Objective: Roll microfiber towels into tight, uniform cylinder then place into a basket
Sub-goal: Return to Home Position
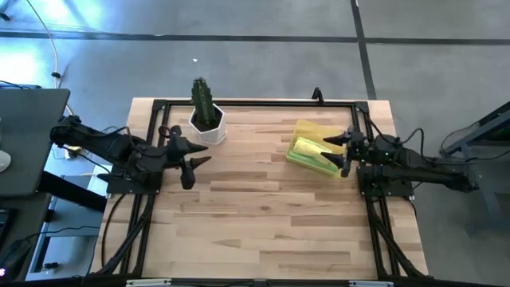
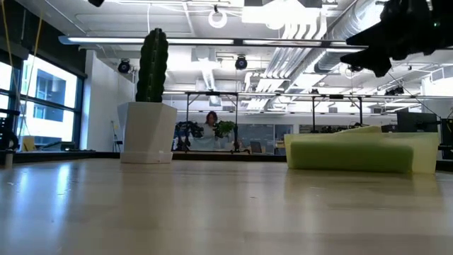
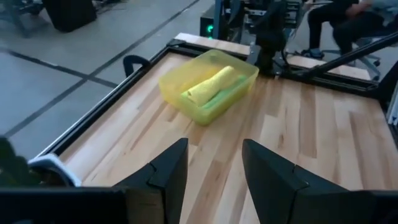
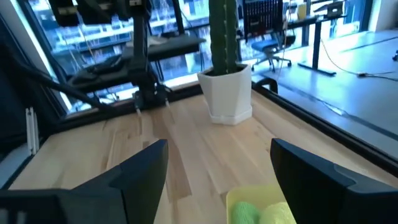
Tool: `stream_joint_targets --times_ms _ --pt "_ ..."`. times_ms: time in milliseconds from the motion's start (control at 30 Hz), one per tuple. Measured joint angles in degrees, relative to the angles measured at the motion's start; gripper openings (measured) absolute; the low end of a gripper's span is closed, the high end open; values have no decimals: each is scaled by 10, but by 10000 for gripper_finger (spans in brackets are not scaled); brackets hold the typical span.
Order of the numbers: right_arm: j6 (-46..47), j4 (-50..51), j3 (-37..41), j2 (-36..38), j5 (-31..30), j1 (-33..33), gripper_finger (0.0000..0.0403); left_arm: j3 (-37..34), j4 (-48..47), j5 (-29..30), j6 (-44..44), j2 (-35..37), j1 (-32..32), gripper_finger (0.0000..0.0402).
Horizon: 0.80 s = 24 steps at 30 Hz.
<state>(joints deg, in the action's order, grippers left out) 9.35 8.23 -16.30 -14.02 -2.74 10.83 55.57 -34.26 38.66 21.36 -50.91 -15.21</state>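
Right gripper: released, fingers spread wide, poised over the near rim of the shallow translucent yellow plastic basket
Left gripper: released too, holding nothing, well apart from the basket
Towels: the rolled bright yellow microfiber towel lay in the basket just below the right fingertips, a lime green roll touching it
Handling: light, soft, springy by my judgement, apt to unroll; pinch across a roll's middle, trapping the loose edge
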Motion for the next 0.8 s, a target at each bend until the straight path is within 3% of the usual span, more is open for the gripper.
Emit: stream_joint_targets --times_ms 300,500,800 --pt "28 -127 108 10 -2 0 275 0 -97 17 103 1 -4 141" --pt "51 -165 143 10 -2 0 275 -3 -108 29 126 1 -4 141" --pt "56 -171 157 9 -17 0 275 -108 -49 42 194 1 -4 141"
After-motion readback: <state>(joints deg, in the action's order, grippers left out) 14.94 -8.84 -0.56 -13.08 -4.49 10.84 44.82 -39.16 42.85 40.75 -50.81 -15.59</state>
